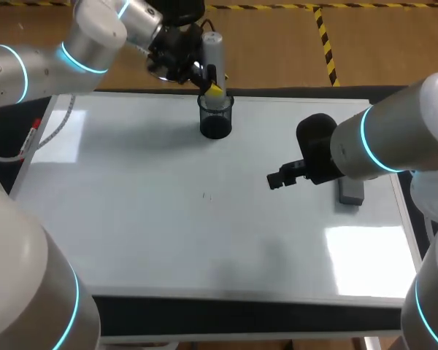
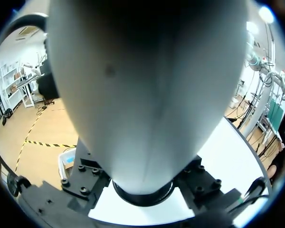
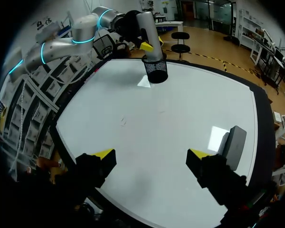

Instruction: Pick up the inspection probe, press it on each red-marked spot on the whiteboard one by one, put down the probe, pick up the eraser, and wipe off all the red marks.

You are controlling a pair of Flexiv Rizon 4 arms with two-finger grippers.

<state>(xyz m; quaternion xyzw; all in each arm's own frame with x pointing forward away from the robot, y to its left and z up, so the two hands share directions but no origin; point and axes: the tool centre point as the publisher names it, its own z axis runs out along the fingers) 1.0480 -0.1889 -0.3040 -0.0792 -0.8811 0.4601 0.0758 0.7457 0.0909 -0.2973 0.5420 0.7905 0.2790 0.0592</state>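
- Between the right hand's [image 3: 152,154] spread fingers and ahead of it, bare whiteboard [image 3: 171,109] lies open as far as the cup [image 3: 155,70].
- The eraser [image 3: 233,145] lies just beside one finger, on its outer side, blocking that way.
- The left hand [image 1: 210,80], gripping the probe [image 1: 212,47], stands over the cup and closes off its mouth.

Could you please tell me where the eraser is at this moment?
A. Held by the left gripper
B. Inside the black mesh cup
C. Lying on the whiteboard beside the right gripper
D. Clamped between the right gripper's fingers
C: the gray eraser lies flat on the whiteboard beside the open right gripper, which holds nothing.
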